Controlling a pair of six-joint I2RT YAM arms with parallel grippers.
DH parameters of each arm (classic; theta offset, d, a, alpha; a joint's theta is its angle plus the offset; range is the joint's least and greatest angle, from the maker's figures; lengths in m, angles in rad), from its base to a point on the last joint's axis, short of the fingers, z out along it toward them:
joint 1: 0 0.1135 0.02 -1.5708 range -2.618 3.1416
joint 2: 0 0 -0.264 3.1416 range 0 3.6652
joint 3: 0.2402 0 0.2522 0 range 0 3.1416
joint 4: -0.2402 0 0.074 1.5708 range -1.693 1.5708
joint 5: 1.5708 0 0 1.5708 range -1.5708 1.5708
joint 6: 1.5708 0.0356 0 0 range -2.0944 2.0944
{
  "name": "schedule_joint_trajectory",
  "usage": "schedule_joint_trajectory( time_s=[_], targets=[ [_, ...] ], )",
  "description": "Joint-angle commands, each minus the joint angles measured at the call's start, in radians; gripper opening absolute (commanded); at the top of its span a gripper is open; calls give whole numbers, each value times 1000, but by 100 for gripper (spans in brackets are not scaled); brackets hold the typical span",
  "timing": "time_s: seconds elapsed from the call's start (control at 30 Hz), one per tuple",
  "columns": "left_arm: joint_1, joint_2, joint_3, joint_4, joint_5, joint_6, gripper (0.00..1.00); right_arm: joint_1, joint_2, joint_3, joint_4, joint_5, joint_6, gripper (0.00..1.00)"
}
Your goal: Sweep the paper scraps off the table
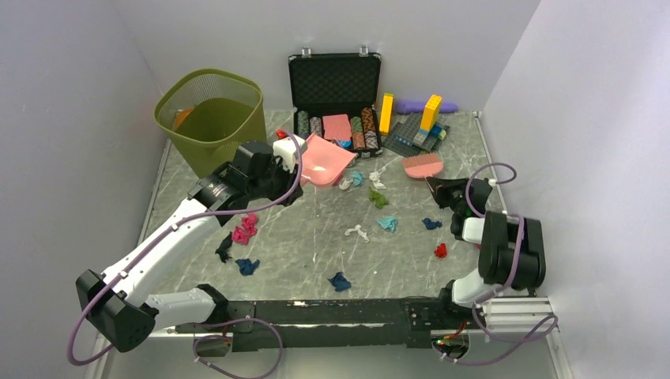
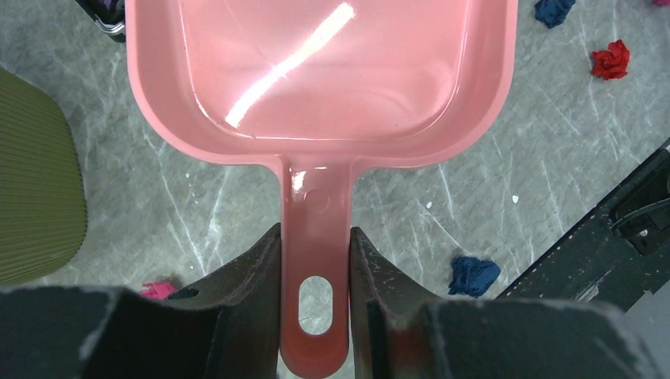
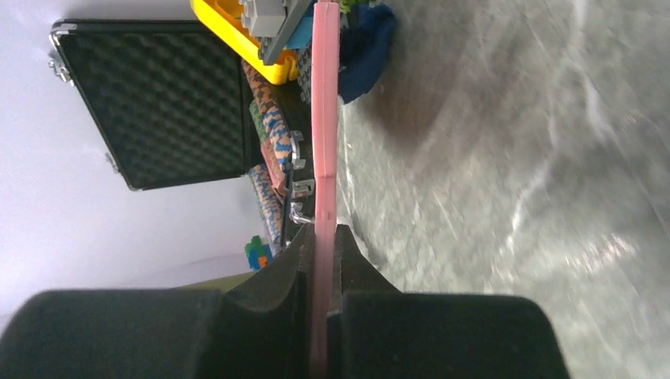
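My left gripper (image 1: 289, 158) is shut on the handle of a pink dustpan (image 1: 328, 160). In the left wrist view the fingers (image 2: 253, 272) clamp the handle on both sides and the pan (image 2: 316, 71) is empty. My right gripper (image 1: 445, 190) is shut on a pink brush (image 1: 423, 165), which shows edge-on in the right wrist view (image 3: 325, 118). Paper scraps lie across the table (image 1: 316, 253): magenta (image 1: 245, 229), dark blue (image 1: 247, 266), dark blue (image 1: 340, 281), red (image 1: 440, 250), teal (image 1: 387, 223), white (image 1: 357, 232) and green (image 1: 379, 197).
A green mesh wastebasket (image 1: 212, 118) stands at the back left. An open black case (image 1: 334, 87) with poker chips stands at the back centre, with toy bricks (image 1: 419, 126) to its right. Walls close in on three sides. A metal rail (image 1: 316, 316) runs along the near edge.
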Motion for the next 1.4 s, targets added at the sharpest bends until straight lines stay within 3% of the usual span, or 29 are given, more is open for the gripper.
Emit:
schedule_joint_trajectory(
  time_s=[0.0,0.3,0.63,0.87,1.07,1.17,1.3,1.37],
  targets=[
    [4,-7,39,45,63,-12,0,-5,147,49,453,-94,57,0],
    [4,14,46,42,56,3,0,-6,229,57,433,-18,44,0],
    [6,34,52,38,57,9,0,-45,363,68,425,13,157,0],
    [8,30,46,41,61,10,0,-46,173,31,-4,40,242,0],
    [7,23,30,50,55,9,0,-27,-160,106,-683,147,147,0],
    [7,14,22,57,61,8,0,-29,-324,119,-923,143,102,0],
    [7,9,17,63,69,6,0,-29,-586,114,-1070,139,29,0],
    [7,8,16,65,73,6,0,-30,-659,108,-989,128,-61,0]
  ],
)
